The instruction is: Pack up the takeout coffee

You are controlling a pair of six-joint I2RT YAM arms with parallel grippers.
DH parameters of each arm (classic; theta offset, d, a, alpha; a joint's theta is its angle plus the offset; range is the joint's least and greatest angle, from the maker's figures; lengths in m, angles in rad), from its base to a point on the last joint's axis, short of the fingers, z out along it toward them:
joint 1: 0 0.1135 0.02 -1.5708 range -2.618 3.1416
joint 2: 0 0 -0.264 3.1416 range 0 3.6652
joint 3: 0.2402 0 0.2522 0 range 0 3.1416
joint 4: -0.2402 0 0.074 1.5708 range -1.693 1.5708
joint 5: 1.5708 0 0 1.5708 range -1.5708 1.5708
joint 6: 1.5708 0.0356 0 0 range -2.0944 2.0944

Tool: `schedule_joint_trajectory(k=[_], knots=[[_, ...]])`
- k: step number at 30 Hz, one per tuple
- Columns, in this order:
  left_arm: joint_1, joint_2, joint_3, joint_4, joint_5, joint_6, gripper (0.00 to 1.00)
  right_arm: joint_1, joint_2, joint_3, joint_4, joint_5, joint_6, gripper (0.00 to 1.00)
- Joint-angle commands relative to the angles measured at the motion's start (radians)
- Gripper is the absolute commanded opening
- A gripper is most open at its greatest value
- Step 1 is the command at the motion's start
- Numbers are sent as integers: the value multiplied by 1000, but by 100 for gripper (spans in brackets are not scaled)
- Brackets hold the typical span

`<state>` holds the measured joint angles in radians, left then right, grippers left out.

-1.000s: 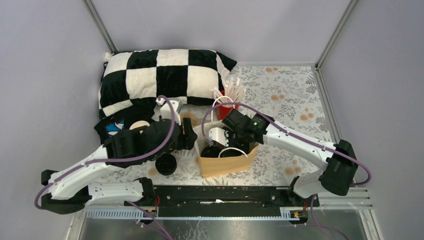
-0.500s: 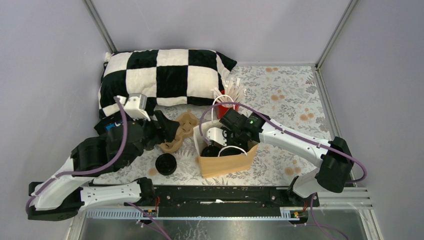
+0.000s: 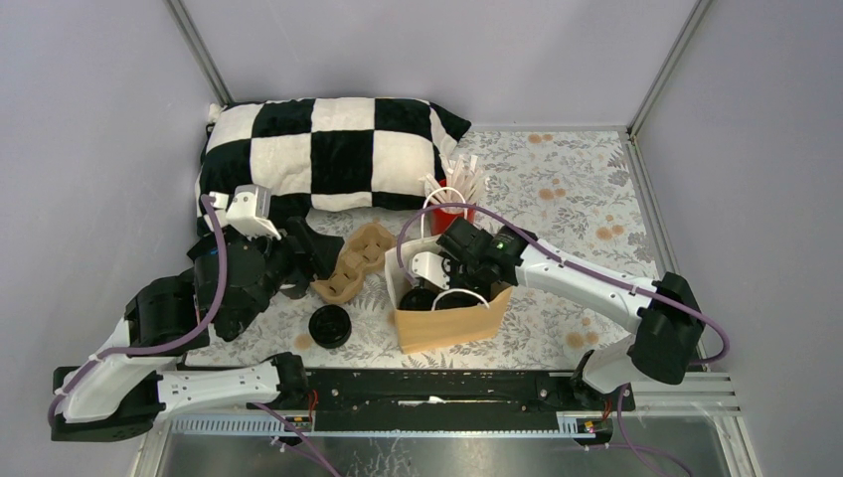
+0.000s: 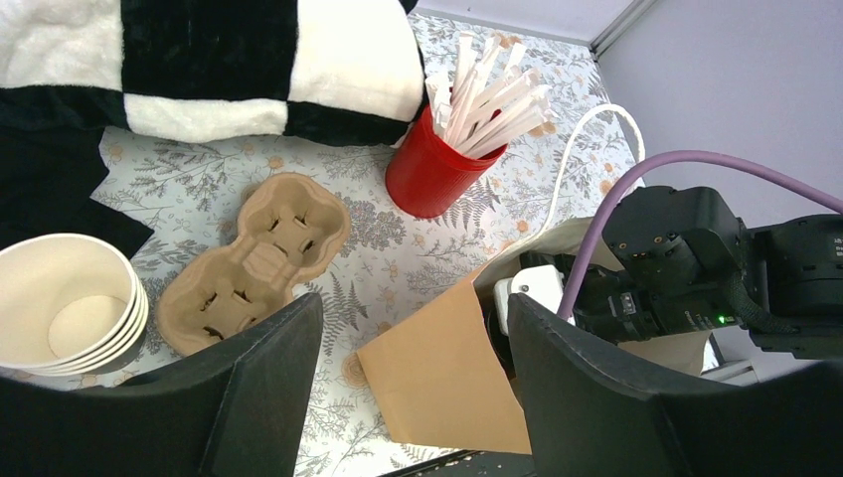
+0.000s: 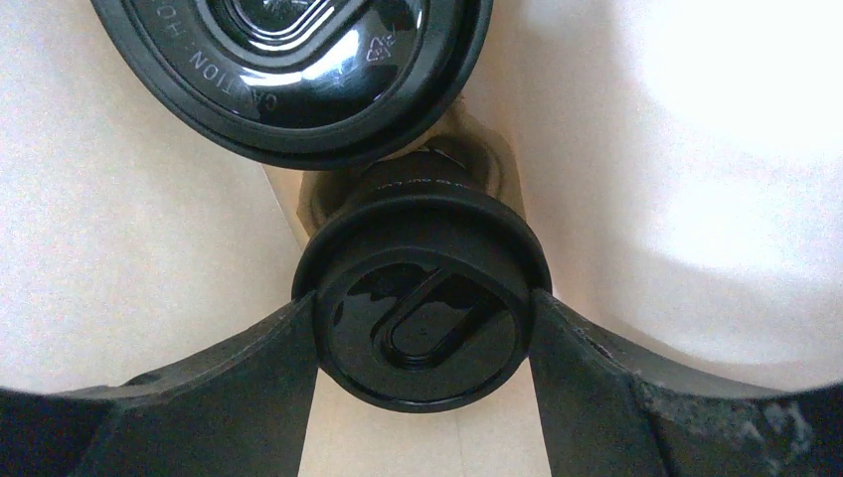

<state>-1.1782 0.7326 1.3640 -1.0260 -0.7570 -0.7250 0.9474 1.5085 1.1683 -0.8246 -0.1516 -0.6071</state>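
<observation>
Two takeout coffee cups with black lids stand inside the brown paper bag (image 3: 452, 326). In the right wrist view one cup (image 5: 422, 318) sits between my right fingers, which press its lid on both sides. The second cup (image 5: 298, 70) stands just beyond it. My right gripper (image 3: 429, 286) reaches down into the bag's mouth and is shut on the near cup. My left gripper (image 3: 310, 254) is open and empty, left of the bag, above the cardboard cup carrier (image 3: 353, 263). In the left wrist view its open gripper (image 4: 413, 310) frames the bag (image 4: 447, 383).
A stack of black lids (image 3: 329, 326) lies left of the bag. A red cup of wrapped straws (image 3: 449, 211) stands behind it. Lidless cream cups (image 4: 60, 308) sit by the carrier (image 4: 253, 263). A checkered pillow (image 3: 318, 149) fills the back left.
My left arm has pulled back to the left, away from the bag's left edge, and the carrier now shows. My right gripper has stayed inside the bag.
</observation>
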Motion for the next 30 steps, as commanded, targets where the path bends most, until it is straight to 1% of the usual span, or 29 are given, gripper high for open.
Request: schedule_joint_trajectory(k=[1, 3, 6, 13, 14, 15, 17, 24, 27, 30], knots=[[0, 11, 46, 13, -21, 11, 72, 17, 171, -69, -64, -35, 73, 36], [0, 33, 65, 17, -28, 25, 72, 17, 143, 6, -81, -34, 98, 46], [-1, 64, 85, 30, -27, 37, 72, 17, 111, 84, -99, -55, 125, 60], [0, 105, 100, 41, 23, 7, 70, 17, 34, 112, -110, -34, 158, 82], [-1, 106, 98, 41, 28, -2, 70, 17, 22, 113, -104, -30, 167, 88], [0, 106, 97, 41, 32, -11, 70, 19, 12, 117, -102, -29, 173, 97], [0, 109, 94, 41, 41, -26, 70, 24, -5, 127, -102, -12, 185, 100], [0, 116, 50, 41, 103, -112, 65, 29, -50, 162, -110, 36, 227, 99], [0, 114, 37, 41, 114, -134, 64, 30, -64, 197, -124, 60, 254, 97], [-1, 118, 37, 41, 111, -136, 63, 30, -61, 250, -148, 88, 288, 91]])
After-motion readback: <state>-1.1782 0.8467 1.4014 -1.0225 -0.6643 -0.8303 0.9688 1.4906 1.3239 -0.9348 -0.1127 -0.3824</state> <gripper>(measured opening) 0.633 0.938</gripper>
